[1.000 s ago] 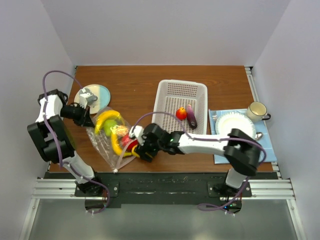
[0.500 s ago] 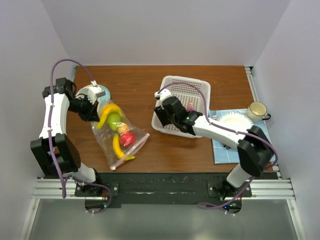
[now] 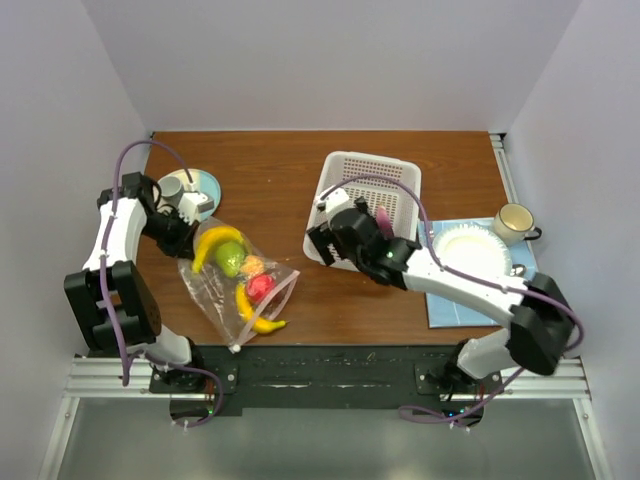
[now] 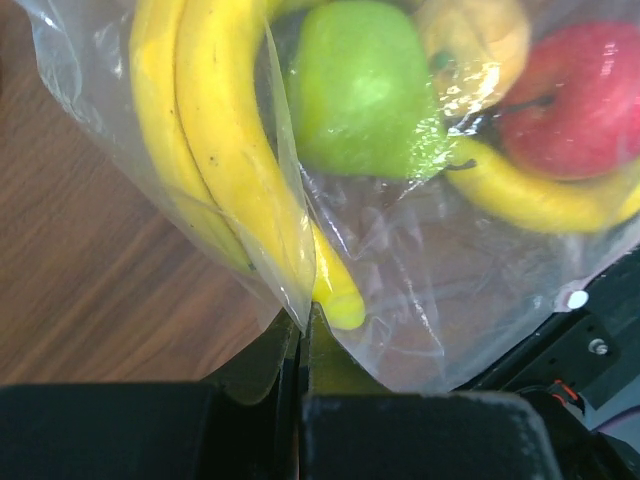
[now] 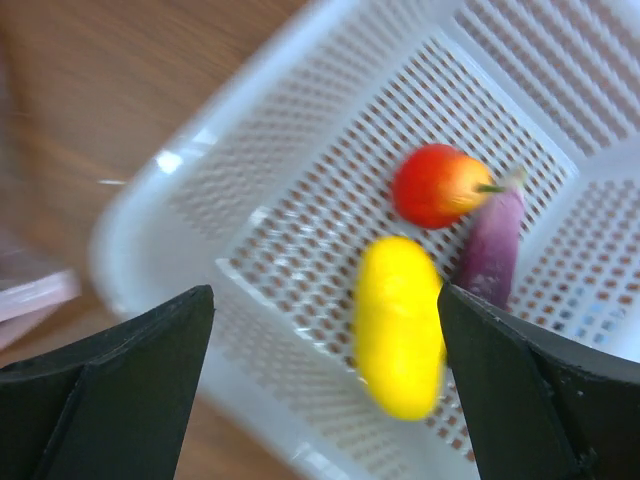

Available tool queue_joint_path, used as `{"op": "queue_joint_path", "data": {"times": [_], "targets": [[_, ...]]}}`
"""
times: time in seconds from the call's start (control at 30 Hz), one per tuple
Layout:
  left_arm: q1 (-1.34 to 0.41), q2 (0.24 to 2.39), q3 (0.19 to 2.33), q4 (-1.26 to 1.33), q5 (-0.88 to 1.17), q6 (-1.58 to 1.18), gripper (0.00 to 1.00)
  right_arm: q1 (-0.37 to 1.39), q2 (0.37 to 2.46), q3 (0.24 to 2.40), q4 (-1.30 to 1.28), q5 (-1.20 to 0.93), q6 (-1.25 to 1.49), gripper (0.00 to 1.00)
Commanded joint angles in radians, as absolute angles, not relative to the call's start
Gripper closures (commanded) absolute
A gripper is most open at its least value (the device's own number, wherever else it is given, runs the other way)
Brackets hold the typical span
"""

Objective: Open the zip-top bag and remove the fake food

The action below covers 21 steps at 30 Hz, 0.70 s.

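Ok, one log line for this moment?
left gripper shut on zip-top bag | right gripper open above basket | in basket: yellow piece, red fruit, eggplant | bananas in bag

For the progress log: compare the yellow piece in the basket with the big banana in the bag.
The yellow piece is out, in the white basket; the big banana sits inside the zip-top bag. The yellow piece is a stubby oval; the big banana is long and curved. Both are smooth and yellow.
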<state>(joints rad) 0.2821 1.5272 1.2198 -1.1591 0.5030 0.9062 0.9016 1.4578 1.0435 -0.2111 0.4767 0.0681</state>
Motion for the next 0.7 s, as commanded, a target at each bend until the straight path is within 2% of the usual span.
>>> {"op": "queue_joint_path", "data": {"times": [0.0, 0.17, 0.3, 0.43, 0.67], "targets": [[0.29, 1.56, 1.169, -1.04, 0.427, 0.865, 1.0, 1.11, 1.361, 1.016, -0.106, 0.339, -0.041, 0.01], [0.29, 1.583, 1.138, -0.991, 0.396, 0.85, 1.0, 1.175, 1.456, 1.048, -0.136, 0.021, -0.026, 0.13], [0.29, 1.589, 1.131, -0.979, 0.388, 0.836, 1.0, 1.18, 1.578, 1.11, -0.149, -0.148, -0.018, 0.18], [0.29, 1.592, 1.126, -0.971, 0.387, 0.83, 1.0, 1.18, 1.698, 1.167, -0.117, -0.205, -0.009, 0.22], [0.287, 1.591, 1.127, -0.969, 0.402, 0.822, 1.0, 1.18, 1.825, 1.244, -0.069, -0.291, 0.032, 0.2]]}}
